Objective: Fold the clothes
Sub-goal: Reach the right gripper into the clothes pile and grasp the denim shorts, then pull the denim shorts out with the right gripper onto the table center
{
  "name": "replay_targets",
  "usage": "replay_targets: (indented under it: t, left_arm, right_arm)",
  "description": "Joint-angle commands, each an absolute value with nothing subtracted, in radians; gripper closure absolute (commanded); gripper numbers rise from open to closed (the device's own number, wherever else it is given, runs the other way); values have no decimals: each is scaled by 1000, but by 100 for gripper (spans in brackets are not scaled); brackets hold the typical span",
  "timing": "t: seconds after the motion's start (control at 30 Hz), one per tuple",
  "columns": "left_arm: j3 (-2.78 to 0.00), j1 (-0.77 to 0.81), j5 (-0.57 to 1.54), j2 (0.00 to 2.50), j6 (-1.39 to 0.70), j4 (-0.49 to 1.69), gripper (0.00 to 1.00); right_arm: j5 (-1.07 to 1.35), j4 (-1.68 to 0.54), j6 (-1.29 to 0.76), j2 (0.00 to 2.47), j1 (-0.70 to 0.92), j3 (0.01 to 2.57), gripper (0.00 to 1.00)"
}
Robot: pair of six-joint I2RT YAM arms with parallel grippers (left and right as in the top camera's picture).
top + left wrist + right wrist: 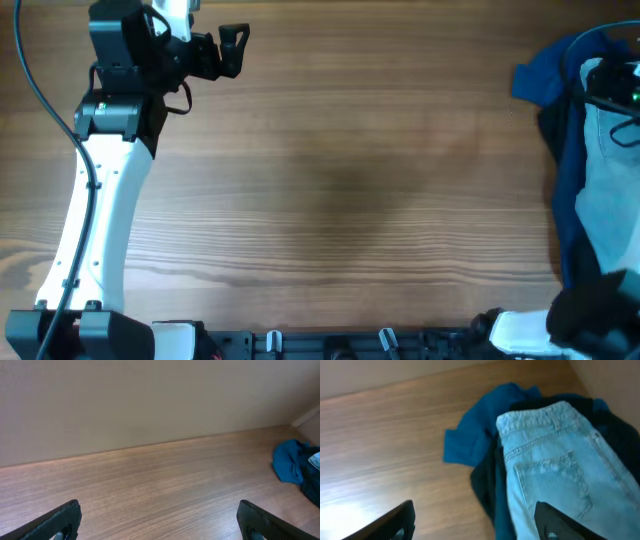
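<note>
Overhead first: the left gripper [233, 46] sits at the far left corner of the wooden table [340, 190], jaws apart, holding nothing. Over at the right edge, a heap: the light blue denim shorts [612, 195] lie on top of a dark navy garment [568, 170], with a blue garment [540, 75] spilling out toward the middle. The right arm [612, 85] hangs over that heap.

Left wrist view: both fingers [55, 522] are spread wide over bare wood, a plain wall [150, 400] is ahead, and the heap is well off to the right.

Right wrist view: the right gripper [475, 510] is open over the heap's near edge, one finger above the table and the other above the shorts' stitched pocket; I cannot tell if it touches.
</note>
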State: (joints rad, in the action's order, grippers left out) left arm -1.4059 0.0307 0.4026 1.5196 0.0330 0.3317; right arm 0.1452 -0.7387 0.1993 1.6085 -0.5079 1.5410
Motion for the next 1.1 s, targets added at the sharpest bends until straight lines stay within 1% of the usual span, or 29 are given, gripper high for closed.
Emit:
replay_targets:
  t: [0.0, 0.1, 0.3, 0.4, 0.67, 0.9, 1.0, 1.07]
  left_arm:
    - [-1424, 26, 411, 1539, 38, 352, 0]
    - [-1424, 26, 411, 1583, 38, 415, 0]
    - [-1424, 26, 400, 1636, 38, 529, 0]
    - [-1424, 26, 400, 1638, 38, 536, 0]
    - [-1424, 26, 380, 1639, 38, 537, 0]
    - [-1424, 26, 330, 1639, 37, 562, 1]
    - [-1424, 26, 308, 1639, 37, 578, 3]
    - [-1424, 26, 284, 1639, 38, 592, 3]
  right_arm:
    - [84, -671, 239, 1696, -510, 1555, 23]
    - [52, -647, 245, 1753, -510, 1555, 22]
    - [15, -615, 261, 1779, -511, 1555, 22]
    - [-31, -564, 263, 1815, -517, 1555, 21]
    - [-18, -430, 261, 1909, -538, 1555, 18]
    - [27, -337, 236, 2013, -538, 1555, 21]
    - [35, -303, 236, 2055, -538, 1555, 22]
    - [47, -286, 232, 2067, -538, 1555, 24]
